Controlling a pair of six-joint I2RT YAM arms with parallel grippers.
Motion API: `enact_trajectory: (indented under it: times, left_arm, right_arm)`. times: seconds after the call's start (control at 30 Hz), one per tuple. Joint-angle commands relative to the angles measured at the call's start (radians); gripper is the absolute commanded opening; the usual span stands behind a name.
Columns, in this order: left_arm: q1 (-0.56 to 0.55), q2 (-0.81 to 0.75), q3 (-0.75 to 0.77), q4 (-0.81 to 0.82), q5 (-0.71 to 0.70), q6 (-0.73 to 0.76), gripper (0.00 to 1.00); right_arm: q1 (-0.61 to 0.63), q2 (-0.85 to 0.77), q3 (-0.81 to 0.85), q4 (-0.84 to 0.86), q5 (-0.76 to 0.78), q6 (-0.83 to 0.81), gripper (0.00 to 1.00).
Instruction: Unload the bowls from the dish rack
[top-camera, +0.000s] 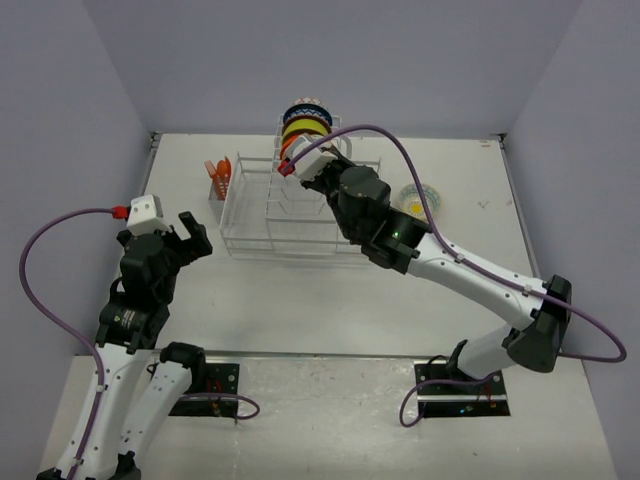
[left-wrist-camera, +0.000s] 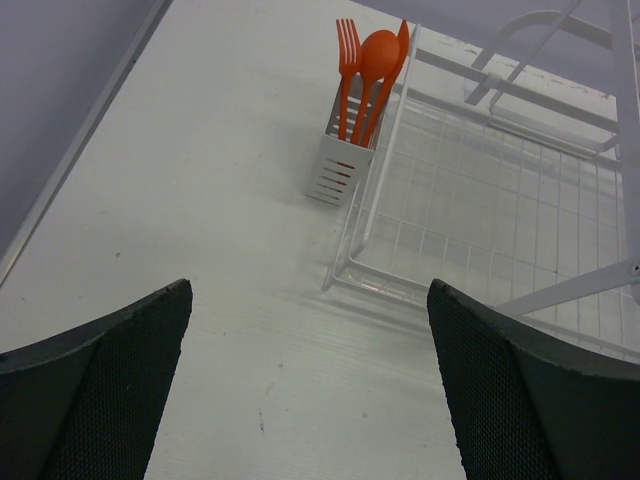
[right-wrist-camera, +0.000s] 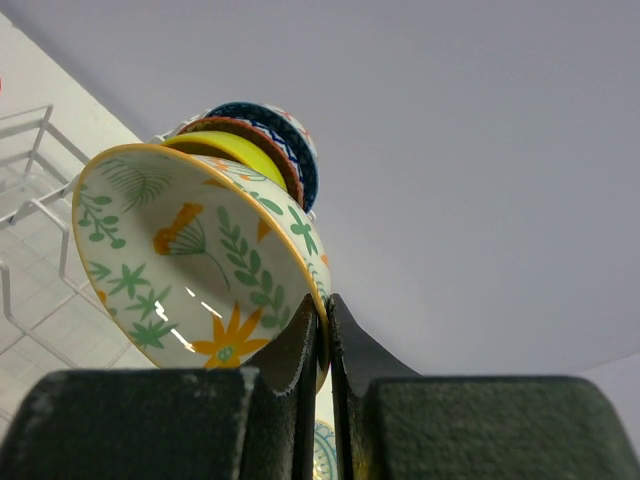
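The white wire dish rack (top-camera: 262, 228) stands mid-table and also shows in the left wrist view (left-wrist-camera: 375, 205). Bowls stand on edge in its far upright section: dark blue (top-camera: 306, 109), yellow-green (top-camera: 305, 127) and orange-red (top-camera: 289, 144). In the right wrist view my right gripper (right-wrist-camera: 325, 305) is shut on the rim of the cream floral bowl (right-wrist-camera: 180, 260). Behind it stand the yellow-green (right-wrist-camera: 235, 150), orange-red (right-wrist-camera: 262, 140) and dark blue (right-wrist-camera: 292, 140) bowls. In the top view the right gripper (top-camera: 298, 162) hides the cream bowl. My left gripper (left-wrist-camera: 310, 290) (top-camera: 185, 235) is open and empty over the table, left of the rack.
A small white utensil cup (left-wrist-camera: 338, 168) holding orange utensils (left-wrist-camera: 372, 65) hangs at the rack's left end (top-camera: 219, 180). A pale round dish with a teal pattern (top-camera: 421, 199) lies on the table right of the rack. Grey walls close the table's sides and back.
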Motion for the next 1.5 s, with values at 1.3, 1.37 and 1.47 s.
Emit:
enact_trajectory:
  times: [1.3, 1.37, 1.47]
  left_arm:
    - [-0.004, 0.011, -0.004, 0.045, 0.057, 0.017, 1.0]
    - [-0.004, 0.014, -0.004, 0.045, 0.057, 0.017, 1.0]
    - [-0.004, 0.016, -0.004, 0.045, 0.057, 0.017, 1.0]
  right_arm:
    - [-1.192, -0.499, -0.592, -0.161, -0.697, 1.772, 0.0]
    - [-1.203, -0.446, -0.579, -0.162, -0.683, 1.789, 0.0]
    - [-1.206, -0.378, -0.544, -0.186, -0.652, 1.807, 0.0]
